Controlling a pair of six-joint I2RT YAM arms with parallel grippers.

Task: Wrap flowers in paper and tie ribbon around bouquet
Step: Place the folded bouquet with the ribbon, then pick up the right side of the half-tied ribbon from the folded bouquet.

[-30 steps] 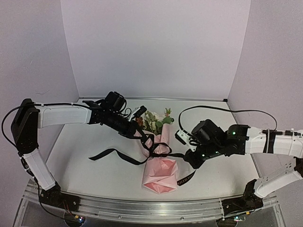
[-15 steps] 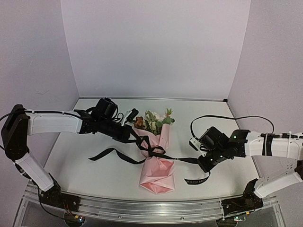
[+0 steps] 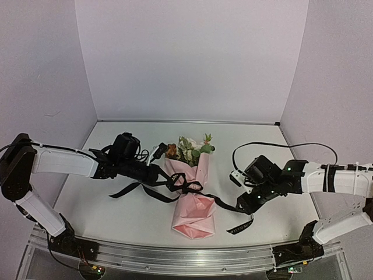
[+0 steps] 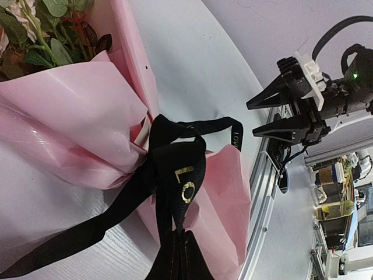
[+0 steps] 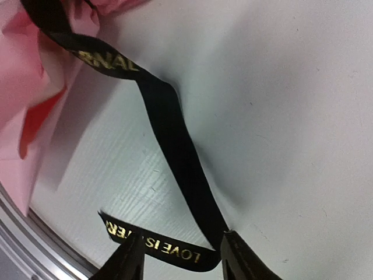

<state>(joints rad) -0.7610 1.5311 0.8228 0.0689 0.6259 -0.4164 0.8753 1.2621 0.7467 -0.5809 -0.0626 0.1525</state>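
Wrapping looks done: cream, pink and rust flower bunch (image 3: 190,148) sits in pale-pink paper cone (image 3: 194,205) at frame centre, narrow black lettered ribbon (image 3: 185,187) knotted round it; left gripper (image 3: 162,174) clamped on one loop, right gripper (image 3: 242,206) jaws apart with one tail between; final tightening possibly left.

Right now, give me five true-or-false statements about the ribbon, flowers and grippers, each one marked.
1. The ribbon is knotted around the paper. True.
2. The right gripper clamps the ribbon. False: its jaws stand apart, a ribbon tail lying between them.
3. The left gripper is shut on the ribbon beside the knot. True.
4. The flowers lie bare beside the paper. False: they poke out of its far end.
5. The paper stands upright. False: it lies flat on the table.
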